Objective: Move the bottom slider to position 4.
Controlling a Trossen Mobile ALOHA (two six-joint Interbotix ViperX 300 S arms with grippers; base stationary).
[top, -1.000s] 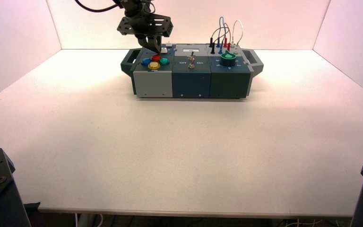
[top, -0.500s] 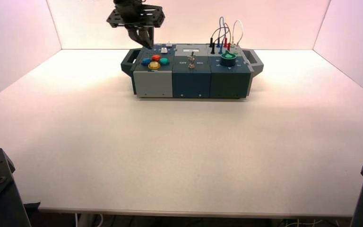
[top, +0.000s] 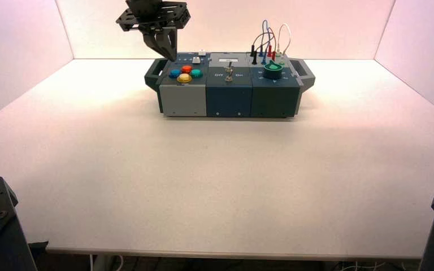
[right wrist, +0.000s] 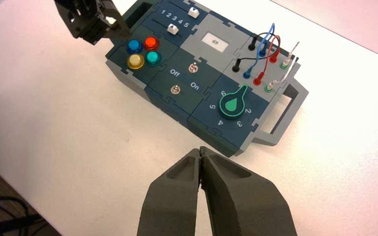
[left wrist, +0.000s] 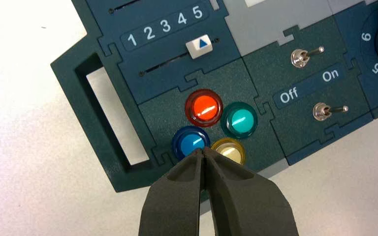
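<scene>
Slider [left wrist: 199, 46] shows at 4 on the box [top: 229, 84], atop a pale table [top: 220, 169]. My left pincer [top: 171, 58], pinched narrow, hovers left of it, apart.

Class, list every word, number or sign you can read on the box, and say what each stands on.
"1 2 3 4 5": dark blue slider panel
"Off", "On": dark green switch panel
"2", "3", "4", "5", "6": around the round dark green knob; any "1" cannot be made out
Blue triangle: white blocky slider knob nearer the coloured buttons
White rectangular label on grey panel: mark too small to read
</scene>
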